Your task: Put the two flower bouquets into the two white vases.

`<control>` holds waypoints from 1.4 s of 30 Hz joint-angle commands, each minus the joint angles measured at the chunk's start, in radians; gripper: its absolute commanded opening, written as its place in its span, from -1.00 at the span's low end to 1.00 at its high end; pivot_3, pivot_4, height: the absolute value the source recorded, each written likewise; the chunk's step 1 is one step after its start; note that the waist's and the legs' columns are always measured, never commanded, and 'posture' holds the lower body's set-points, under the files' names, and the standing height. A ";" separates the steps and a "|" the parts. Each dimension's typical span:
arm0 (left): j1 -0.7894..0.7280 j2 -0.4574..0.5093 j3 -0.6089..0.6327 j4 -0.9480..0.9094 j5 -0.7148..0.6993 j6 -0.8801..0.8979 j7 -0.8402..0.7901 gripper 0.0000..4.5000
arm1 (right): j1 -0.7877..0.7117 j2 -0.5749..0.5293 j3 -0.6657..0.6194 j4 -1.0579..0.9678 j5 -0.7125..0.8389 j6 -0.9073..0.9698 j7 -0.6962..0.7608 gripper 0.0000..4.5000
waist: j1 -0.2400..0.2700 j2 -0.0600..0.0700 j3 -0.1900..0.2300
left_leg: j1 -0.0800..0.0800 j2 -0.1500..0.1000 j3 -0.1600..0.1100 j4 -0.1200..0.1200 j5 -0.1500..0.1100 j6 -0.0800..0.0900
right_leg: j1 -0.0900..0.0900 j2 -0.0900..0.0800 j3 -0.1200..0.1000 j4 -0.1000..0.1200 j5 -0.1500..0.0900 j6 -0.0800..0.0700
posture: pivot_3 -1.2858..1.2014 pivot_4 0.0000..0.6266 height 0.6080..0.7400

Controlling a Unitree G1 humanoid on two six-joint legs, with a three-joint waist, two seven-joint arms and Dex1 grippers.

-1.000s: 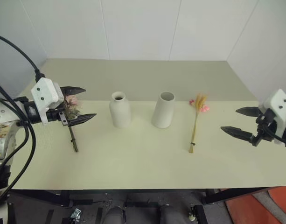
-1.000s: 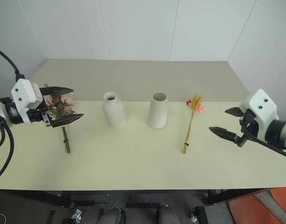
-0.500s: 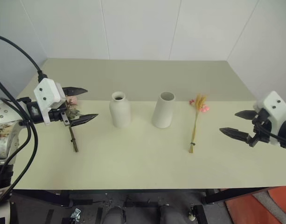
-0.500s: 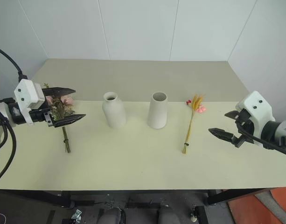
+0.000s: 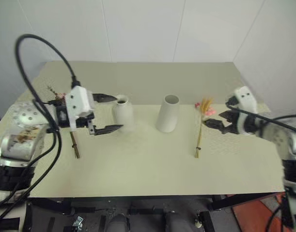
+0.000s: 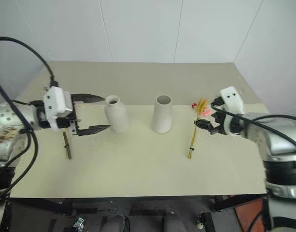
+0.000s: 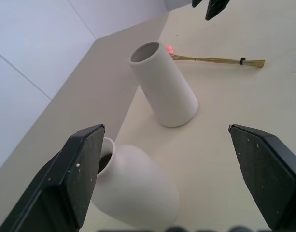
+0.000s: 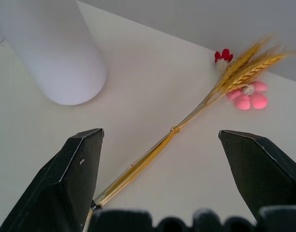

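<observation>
Rose bunch: I see the stem of the fuller bouquet of pink roses and green sprigs [image 6: 66, 145] lying flat on the pale matte table [image 5: 148, 164], far left; my left arm hides its head.
Left gripper: my left gripper [image 5: 107, 113] hangs wide open and empty, beside the bottle-shaped white ceramic vase with the narrow neck [image 5: 123, 113], not over the roses.
Bottle vase: upright and empty, left of centre.
Cylinder vase: the tapered white ceramic vase with the wide mouth [image 5: 168, 113] stands upright and empty, just beside the bottle.
Wheat bunch: the slim bouquet of golden wheat-like stalks with small pink-red blossoms [image 8: 196, 108] lies flat to the right of the cylinder, blossoms toward the wall.
Right gripper: my right gripper [image 5: 216, 119] is fully open with nothing in it, near the blossom end.
Handling, my judgement: the wheat looks light, thin and brittle; I would pinch it at the tie on the bundled stalks, not the blossoms. The roses look bulkier and softer; I would take the stem below the head.
Risk: a knock could tip either vase.
</observation>
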State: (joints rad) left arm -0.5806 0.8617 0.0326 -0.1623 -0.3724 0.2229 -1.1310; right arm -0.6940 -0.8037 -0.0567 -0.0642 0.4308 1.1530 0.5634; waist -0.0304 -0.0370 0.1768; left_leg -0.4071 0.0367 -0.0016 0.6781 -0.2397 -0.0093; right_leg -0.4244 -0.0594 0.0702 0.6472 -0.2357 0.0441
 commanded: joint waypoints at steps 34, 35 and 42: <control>-0.012 -0.066 -0.076 -0.003 0.100 -0.031 -0.005 1.00 | -0.325 0.296 0.048 0.688 -0.303 -0.334 -0.232 -0.99 | -0.016 0.000 0.000 | 0.000 0.000 0.000 -0.001 0.000 0.000 | 0.000 0.000 0.000 0.000 0.000 0.000 | 0.03 -0.52 1.00; -0.014 -0.065 -0.075 0.000 0.100 -0.031 -0.005 1.00 | -0.318 0.307 0.020 0.655 -0.306 -0.425 -0.273 -0.99 | -0.016 0.000 0.000 | 0.000 0.000 0.000 -0.001 0.000 0.000 | 0.000 0.000 0.000 0.000 0.000 0.000 | 0.03 -0.52 1.00; -0.010 -0.052 -0.051 0.022 0.097 -0.041 -0.005 1.00 | -0.358 0.423 -0.138 0.514 -0.285 -0.970 -0.484 -0.99 | -0.019 0.001 0.000 | -0.001 0.000 0.000 -0.003 0.000 0.000 | -0.003 0.000 0.000 0.001 0.000 0.000 | 0.03 -0.52 1.00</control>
State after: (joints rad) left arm -0.5871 0.7947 -0.0572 -0.1380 -0.2755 0.2030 -1.1447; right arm -1.0143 -0.3902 -0.1566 0.5078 0.1279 0.2718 0.1085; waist -0.0491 -0.0358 0.1772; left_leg -0.4081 0.0372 -0.0019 0.6754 -0.2398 -0.0092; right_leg -0.4270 -0.0595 0.0703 0.6477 -0.2357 0.0442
